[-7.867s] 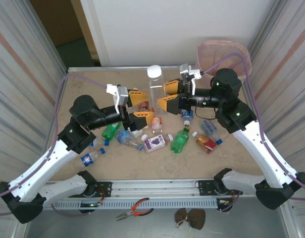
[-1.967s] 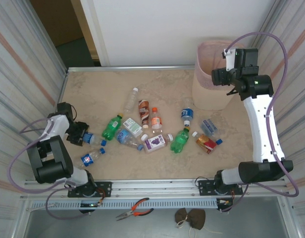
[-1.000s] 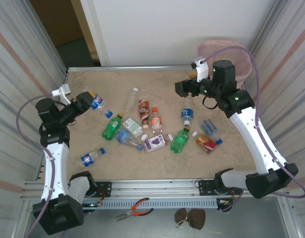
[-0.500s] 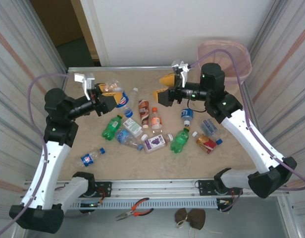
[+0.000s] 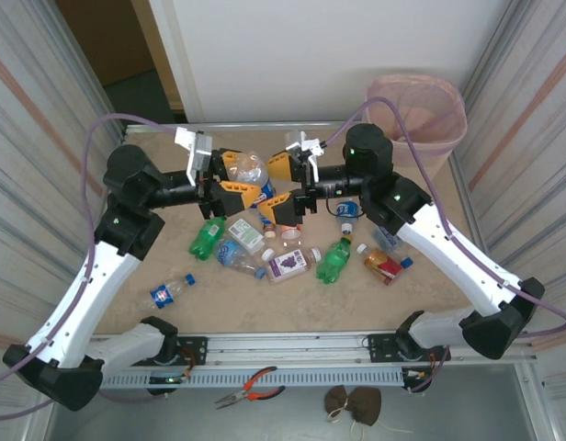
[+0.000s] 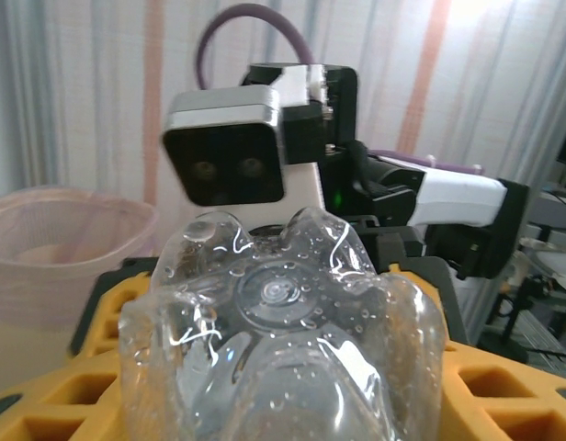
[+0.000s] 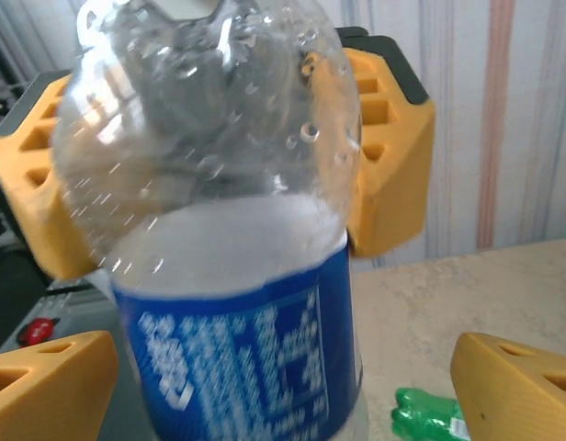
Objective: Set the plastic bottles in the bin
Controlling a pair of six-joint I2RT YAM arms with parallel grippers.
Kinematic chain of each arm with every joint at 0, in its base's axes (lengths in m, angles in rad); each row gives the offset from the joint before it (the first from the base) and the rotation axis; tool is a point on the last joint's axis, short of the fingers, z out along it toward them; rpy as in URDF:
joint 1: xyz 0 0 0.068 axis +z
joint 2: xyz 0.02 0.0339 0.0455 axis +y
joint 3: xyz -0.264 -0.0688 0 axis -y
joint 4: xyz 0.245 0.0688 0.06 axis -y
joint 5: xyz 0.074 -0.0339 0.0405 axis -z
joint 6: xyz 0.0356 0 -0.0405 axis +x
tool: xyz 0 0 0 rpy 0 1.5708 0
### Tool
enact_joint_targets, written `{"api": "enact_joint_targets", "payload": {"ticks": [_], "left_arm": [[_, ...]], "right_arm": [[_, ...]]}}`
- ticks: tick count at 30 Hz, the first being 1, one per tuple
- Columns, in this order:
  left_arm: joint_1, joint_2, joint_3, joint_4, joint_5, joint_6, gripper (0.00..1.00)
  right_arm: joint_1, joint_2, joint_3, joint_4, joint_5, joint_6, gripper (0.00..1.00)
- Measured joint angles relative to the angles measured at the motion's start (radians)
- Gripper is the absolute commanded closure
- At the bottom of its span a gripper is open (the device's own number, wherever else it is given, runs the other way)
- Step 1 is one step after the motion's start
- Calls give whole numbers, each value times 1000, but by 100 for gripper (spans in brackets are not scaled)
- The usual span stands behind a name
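Observation:
My left gripper [image 5: 235, 176] is shut on the base end of a clear plastic bottle [image 5: 253, 175] with a blue label, held in the air over the table's middle. In the left wrist view the bottle's ribbed base [image 6: 283, 322] sits between my yellow fingers [image 6: 503, 395]. My right gripper [image 5: 281, 187] faces it, open, with its fingers [image 7: 522, 386] standing wide on either side of the labelled part of the bottle [image 7: 237, 349], apart from it. The pink bin [image 5: 416, 110] stands at the back right. Several more bottles [image 5: 290, 265] lie on the table below.
Lying bottles include two green ones [image 5: 207, 239] [image 5: 335, 260], a red-labelled one [image 5: 382, 266] and a blue-labelled one [image 5: 166, 292] near the left front. Striped curtains close both sides. Pliers [image 5: 251, 386] lie in front of the rail.
My left arm has carried the bottle rightward to the middle. My right gripper has moved left to meet it and opened wider around it.

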Motion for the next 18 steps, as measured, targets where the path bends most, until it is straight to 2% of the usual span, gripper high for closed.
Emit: {"api": "enact_joint_targets", "payload": {"ticks": [4, 10, 18], "left_arm": [[-37, 16, 27, -26, 15, 37, 45], [-45, 24, 36, -55, 30, 66, 45], [-45, 29, 38, -66, 30, 77, 38]], "right_arm": [[19, 12, 19, -6, -24, -9, 18], [36, 12, 19, -18, -36, -26, 30], [41, 12, 19, -33, -46, -34, 39]]}}
